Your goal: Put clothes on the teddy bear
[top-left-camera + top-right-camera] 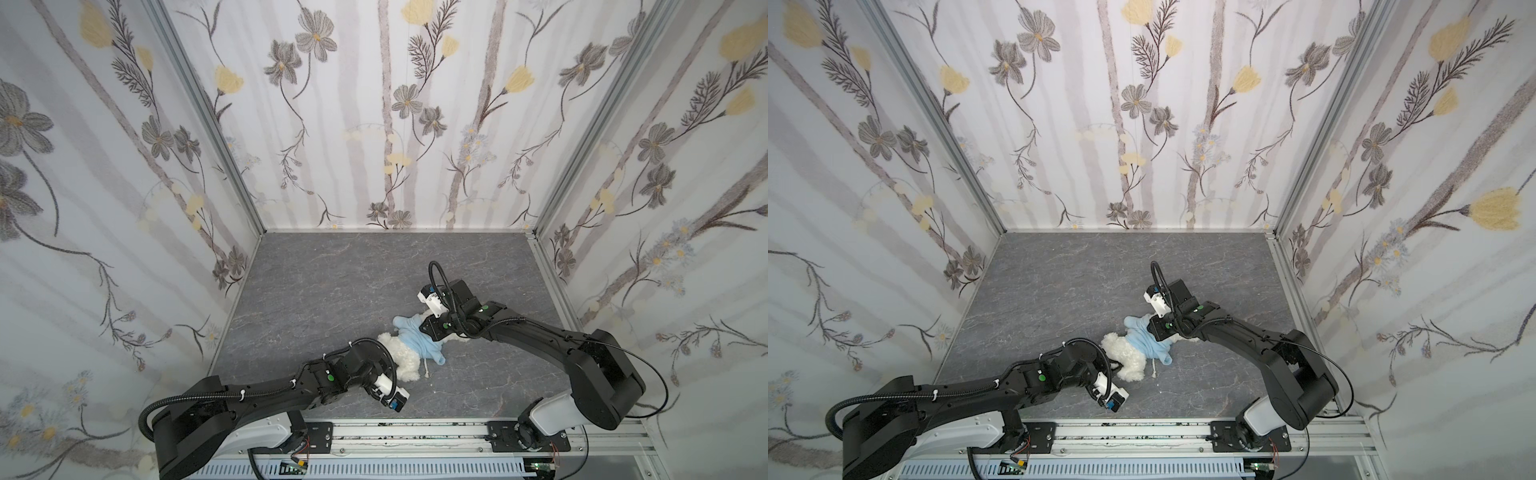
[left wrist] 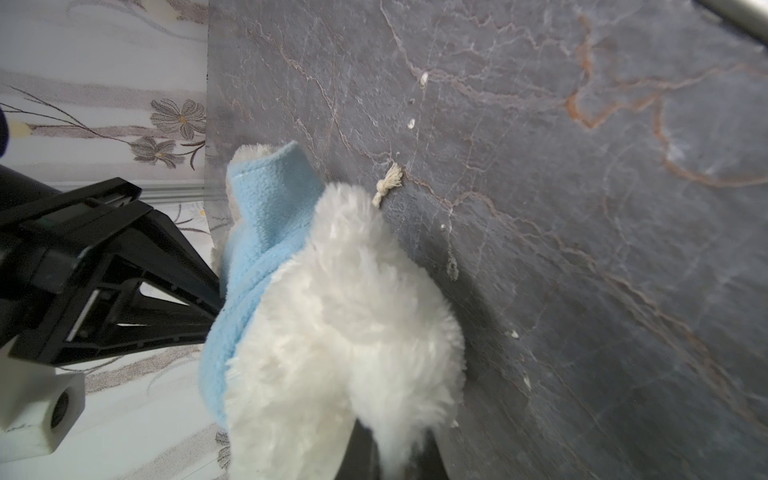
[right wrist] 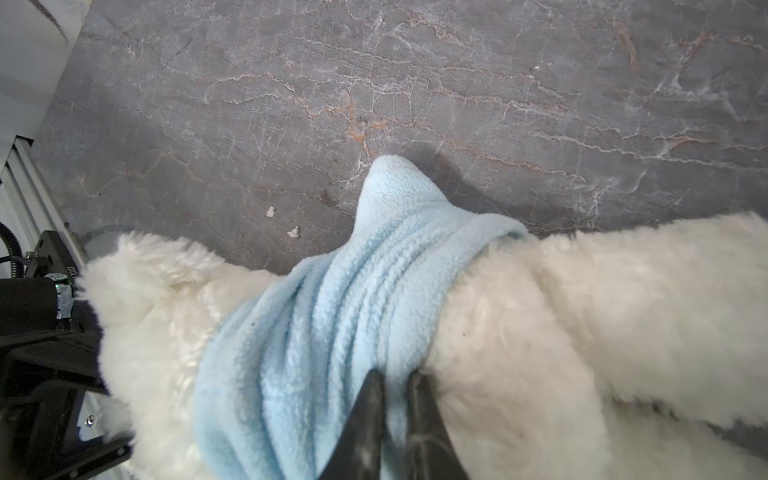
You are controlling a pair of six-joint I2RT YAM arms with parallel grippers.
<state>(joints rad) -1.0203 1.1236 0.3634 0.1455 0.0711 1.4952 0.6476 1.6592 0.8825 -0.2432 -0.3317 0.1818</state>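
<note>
Floral walls [image 1: 374, 124] enclose our grey bench [image 1: 332, 270]; toward its front edge, midway, lies the bear [image 1: 409, 368], half inside a hoodie [image 1: 415, 338]. Our left gripper [image 2: 397, 449] clamps bear fur; our right gripper [image 3: 395, 374] pinches hoodie fabric.

Your left arm [image 1: 249, 395] reaches low from its base toward the middle, with the wrist [image 1: 353, 368] bent inward. Your left hand [image 2: 395, 455] is clamped tight on the teddy bear [image 2: 332, 311]. Your right arm [image 1: 540, 338] stretches leftward across the worktop [image 1: 332, 282], its wrist [image 1: 457, 318] angled downward. Your right hand [image 3: 395, 380] has its fingers [image 3: 370, 419] almost touching, pinching the light-blue hoodie [image 3: 324, 316].
</note>
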